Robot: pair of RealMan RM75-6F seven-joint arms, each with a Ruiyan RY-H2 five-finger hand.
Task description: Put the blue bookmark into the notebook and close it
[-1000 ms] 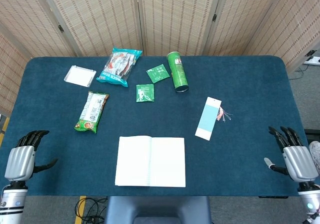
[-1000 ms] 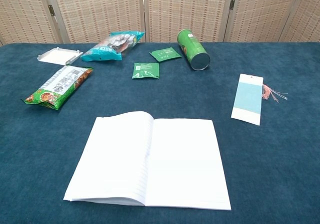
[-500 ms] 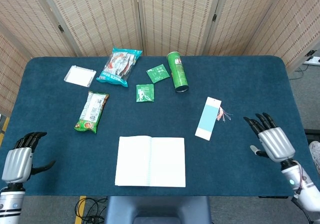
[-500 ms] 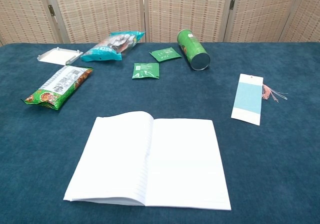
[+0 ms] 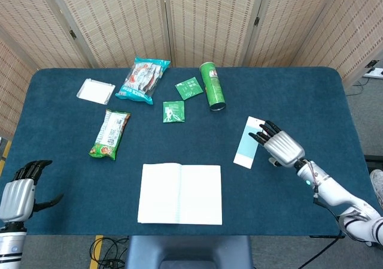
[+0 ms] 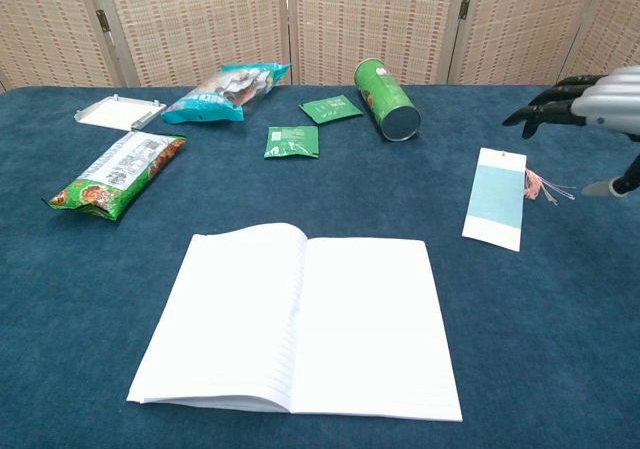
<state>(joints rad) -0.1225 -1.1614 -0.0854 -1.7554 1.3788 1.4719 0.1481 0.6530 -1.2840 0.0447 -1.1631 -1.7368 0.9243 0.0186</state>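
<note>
Bookmark in pale blue lies flat on the blue tablecloth, just right of the open notebook, its pink tassel trailing right. Your right hand hovers above that tassel end with fingers spread and holding nothing. Your left hand sits at the near left table edge, fingers apart and empty. Beyond the notebook you have a green can on its side and two green packets.

Notebook at the near edge, bookmark to its right

The notebook is lying open by the tabletop's near edge; the bookmark is lying right of it, the right hand hovering over its right side; the can is lying behind.
</note>
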